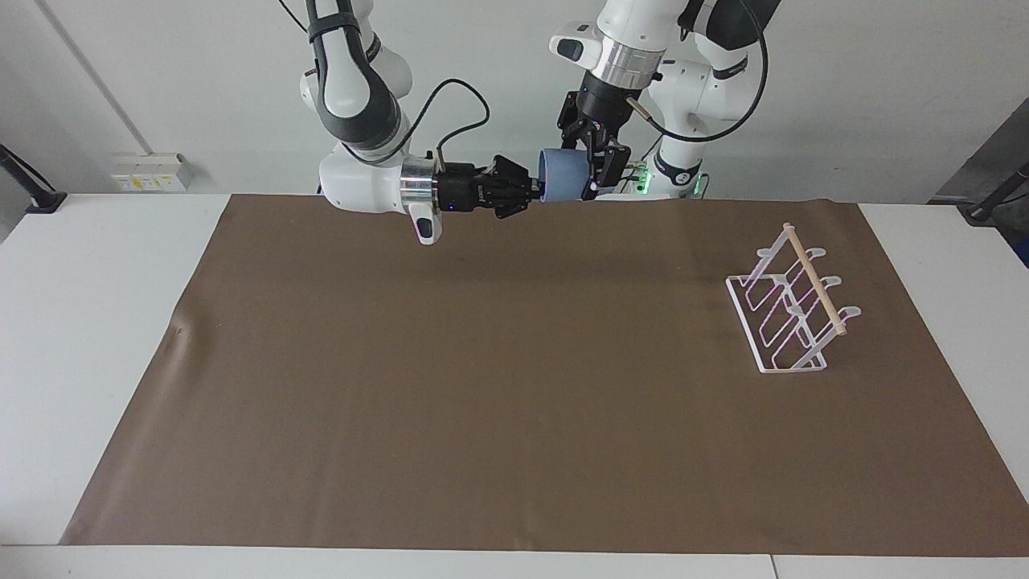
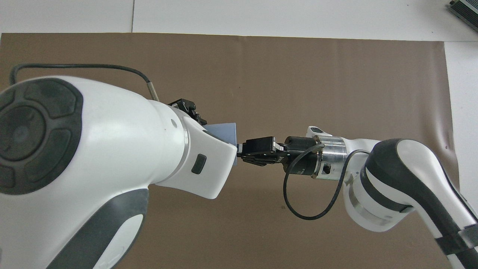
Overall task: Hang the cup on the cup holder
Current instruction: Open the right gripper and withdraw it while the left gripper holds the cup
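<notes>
One cup (image 1: 563, 176), one cup holder (image 1: 792, 312), one brown mat (image 1: 482, 386) — and two arms' hands: left hand (image 1: 592, 167), right hand (image 1: 532, 193).

Cup (image 1: 563, 174) between claws, above mat (image 1: 514, 418)

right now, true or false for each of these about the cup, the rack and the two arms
1. The cup rests on the brown mat. False: it is held up in the air between both grippers.
2. The cup holder carries no cup. True.
3. The left gripper comes down onto the cup from above. True.
4. The right gripper waits over the cup holder. False: it reaches sideways to the cup's rim.
5. The cup holder stands toward the right arm's end of the table. False: the left arm's end.
</notes>
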Robot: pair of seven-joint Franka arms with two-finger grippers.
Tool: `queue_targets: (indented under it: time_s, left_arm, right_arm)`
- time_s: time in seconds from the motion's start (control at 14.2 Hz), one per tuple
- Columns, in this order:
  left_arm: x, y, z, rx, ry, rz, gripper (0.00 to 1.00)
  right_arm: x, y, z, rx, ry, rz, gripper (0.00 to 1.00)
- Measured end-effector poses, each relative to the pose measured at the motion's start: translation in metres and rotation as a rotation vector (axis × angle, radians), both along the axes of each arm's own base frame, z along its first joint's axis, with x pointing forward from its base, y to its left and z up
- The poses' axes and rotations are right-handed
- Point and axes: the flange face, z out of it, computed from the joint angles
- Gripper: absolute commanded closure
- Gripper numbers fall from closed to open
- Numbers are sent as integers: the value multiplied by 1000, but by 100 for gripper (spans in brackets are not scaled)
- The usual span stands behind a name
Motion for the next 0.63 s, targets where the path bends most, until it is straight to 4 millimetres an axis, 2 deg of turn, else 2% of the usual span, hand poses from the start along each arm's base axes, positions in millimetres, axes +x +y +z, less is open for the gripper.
queue_targets:
  time_s: [0.35, 0.63]
  left_arm:
    - [2, 4, -6, 13, 18, 10, 100]
    - [3, 8, -7, 28, 26, 16, 100]
  right_arm:
    - [2, -20, 20, -48, -19, -2, 0]
    - [11, -55, 17, -250, -38, 37, 0]
